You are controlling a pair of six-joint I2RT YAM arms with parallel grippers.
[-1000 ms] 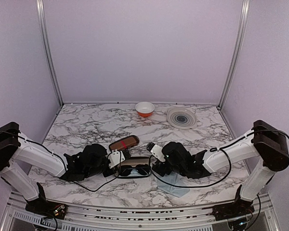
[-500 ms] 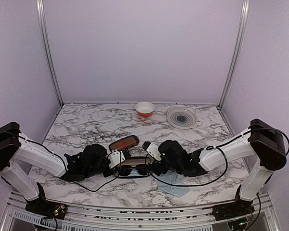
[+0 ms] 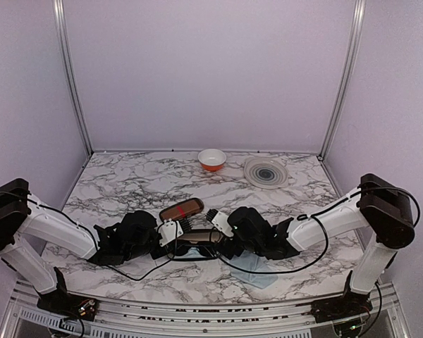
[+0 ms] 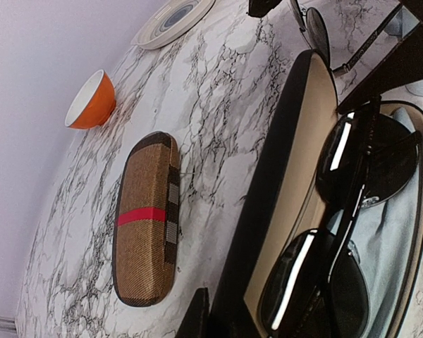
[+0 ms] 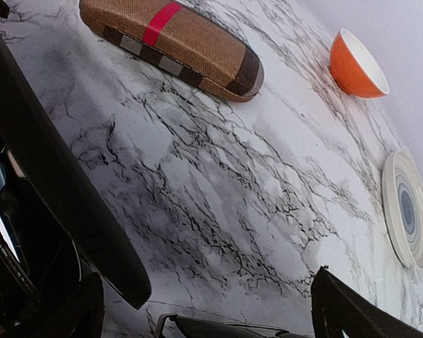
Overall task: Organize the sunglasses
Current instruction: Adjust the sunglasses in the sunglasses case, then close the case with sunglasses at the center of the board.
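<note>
A glossy black case [image 4: 268,190] lies open at the table's near middle, and also shows in the top view [image 3: 194,243]. Sunglasses [image 4: 359,169] with dark lenses rest inside it on pale blue cloth. My left gripper [image 3: 170,232] is shut on the case's left end; one black finger [image 4: 197,317] presses its rim. My right gripper [image 3: 218,229] hangs open at the case's right end, its fingers wide apart [image 5: 208,317]. The case's lid edge [image 5: 56,176] runs past its left finger. A second wire-framed pair [image 5: 218,329] lies on the table between the right fingers, also visible beyond the case [image 4: 314,32].
A shut brown plaid case [image 3: 181,209] with a red stripe lies just behind the black one. An orange bowl [image 3: 212,159] and a ringed white plate [image 3: 266,172] stand at the back. A pale blue cloth [image 3: 257,271] lies under the right arm.
My right arm has slid left, bringing its open gripper up to the black case's right end. The left gripper has kept its grip and place.
</note>
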